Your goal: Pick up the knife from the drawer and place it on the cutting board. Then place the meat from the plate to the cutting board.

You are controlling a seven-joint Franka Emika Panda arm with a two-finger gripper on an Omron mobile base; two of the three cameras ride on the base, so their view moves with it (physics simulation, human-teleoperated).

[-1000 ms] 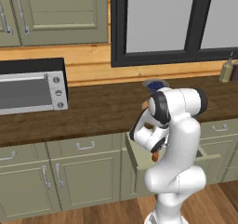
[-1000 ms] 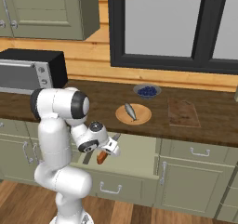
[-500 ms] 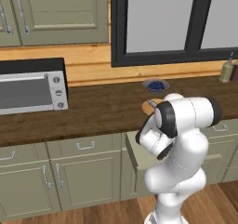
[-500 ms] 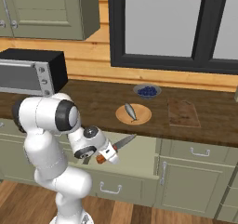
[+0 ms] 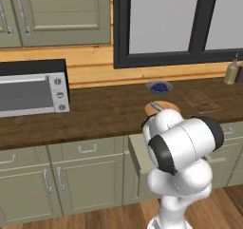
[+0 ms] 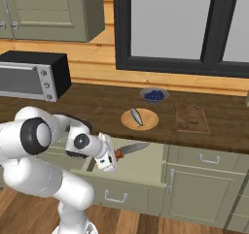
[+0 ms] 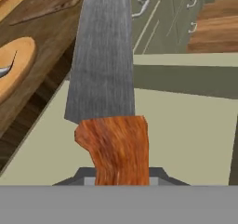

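We saw the gripper (image 6: 111, 158) closed on the knife (image 6: 130, 149) by its orange handle, blade pointing right, at lower centre of the right base view, just above the open drawer (image 6: 141, 172), whose visible floor lay bare. Up on the counter (image 6: 97, 104), the plate (image 6: 140, 119) held the fish (image 6: 136, 115). Right of it lay the board (image 6: 191, 118), nothing on it. Behind the plate, a bowl (image 6: 154, 95) held blueberries.

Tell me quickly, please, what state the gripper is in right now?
Gripper: shut on the knife, gripped by its orange handle above the open drawer.
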